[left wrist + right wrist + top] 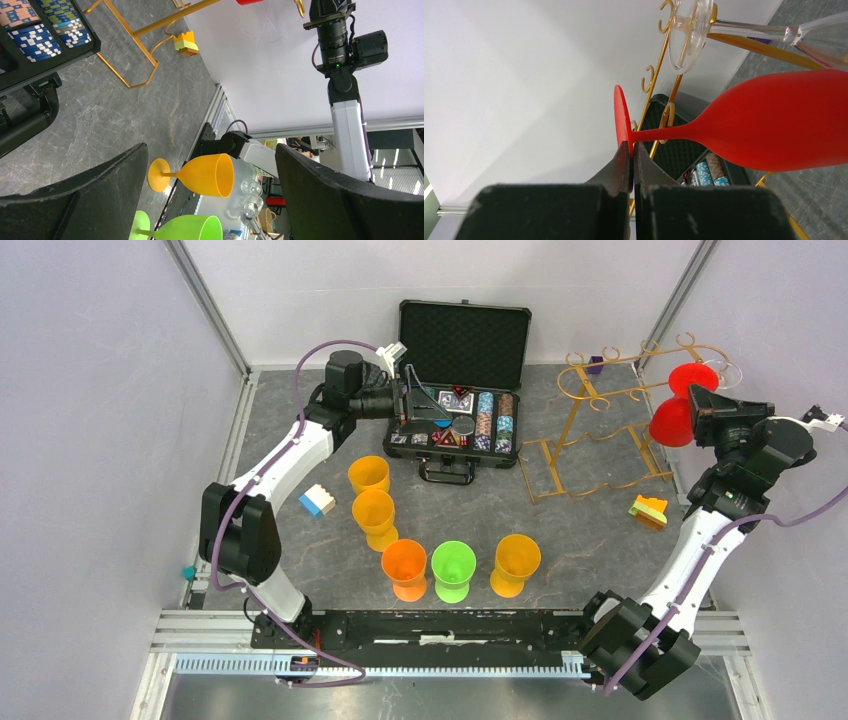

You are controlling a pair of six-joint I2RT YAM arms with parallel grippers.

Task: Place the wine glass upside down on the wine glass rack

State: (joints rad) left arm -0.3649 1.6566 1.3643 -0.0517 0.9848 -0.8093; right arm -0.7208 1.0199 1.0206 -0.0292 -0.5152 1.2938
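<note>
Top external shows the tall gold wire wine glass rack (578,415) standing right of the black chip case (463,340). The opaque red wine glass (672,422) hangs in the air at the rack's right-hand rail ends, seemingly bowl-down. A clear stemmed glass (691,30) hangs just beside it. The right gripper (630,150) is clenched only on the foot's rim, so the red glass could swivel, slip, or knock the clear one. The left gripper (211,147) is spread and empty.

The red wine glass (672,423) hangs bowl-down beside the curled top rails of the gold wire rack (572,420).
</note>
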